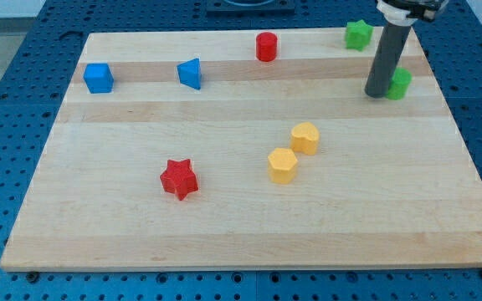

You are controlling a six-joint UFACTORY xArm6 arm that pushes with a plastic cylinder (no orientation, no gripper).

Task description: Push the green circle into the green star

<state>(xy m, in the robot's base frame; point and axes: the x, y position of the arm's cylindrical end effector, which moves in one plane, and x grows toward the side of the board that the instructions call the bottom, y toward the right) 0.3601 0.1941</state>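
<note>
The green circle (401, 84) sits near the board's right edge, toward the view's top. My tip (377, 93) stands right against its left side, and the rod hides part of the block. The green star (358, 34) lies at the board's top edge, up and to the left of the circle, apart from it.
A red cylinder (265, 47) stands at top centre. A blue triangle (191, 73) and a blue cube (99, 78) lie at upper left. A yellow heart (305, 138) and a yellow hexagon (282, 165) sit mid-board. A red star (179, 179) lies lower left.
</note>
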